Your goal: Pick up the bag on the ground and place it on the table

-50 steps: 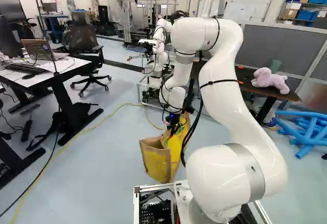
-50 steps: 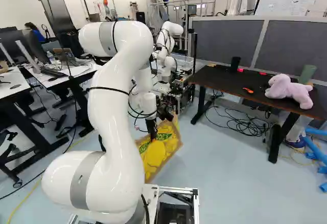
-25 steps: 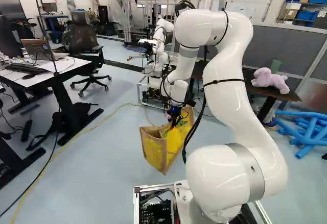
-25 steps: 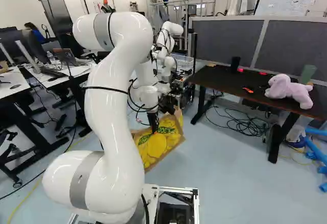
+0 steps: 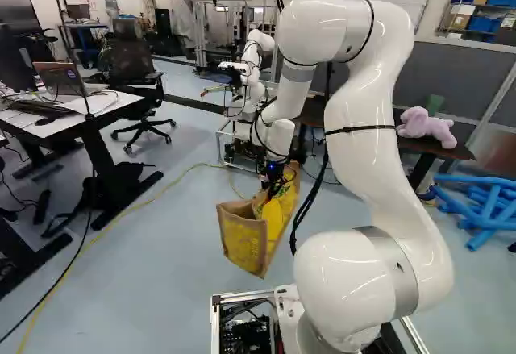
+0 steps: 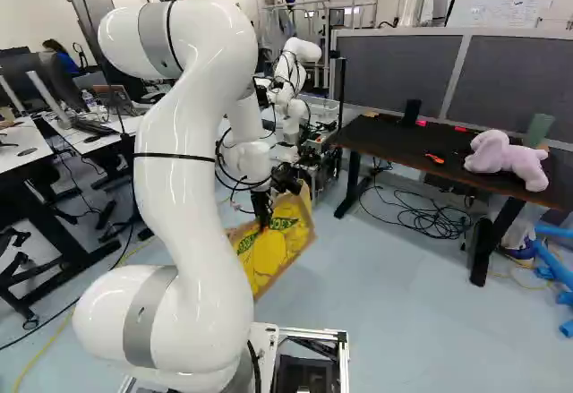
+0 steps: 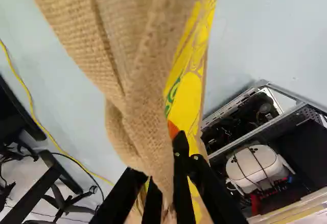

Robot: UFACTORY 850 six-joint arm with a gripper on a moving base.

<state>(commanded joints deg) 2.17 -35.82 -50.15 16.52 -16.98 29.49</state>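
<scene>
- Brown woven material of the bag (image 5: 242,239) is being clenched between the fingers (image 7: 181,188) of the end effector (image 6: 264,224), which are being parted only narrowly.
- Tilted, the bag is being held ahead of the base (image 6: 304,332), apart from the dark surface (image 6: 389,145).

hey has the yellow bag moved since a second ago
Yes: with the arm, the bag has shifted up in the left base view, away from the base's metal frame.
</scene>
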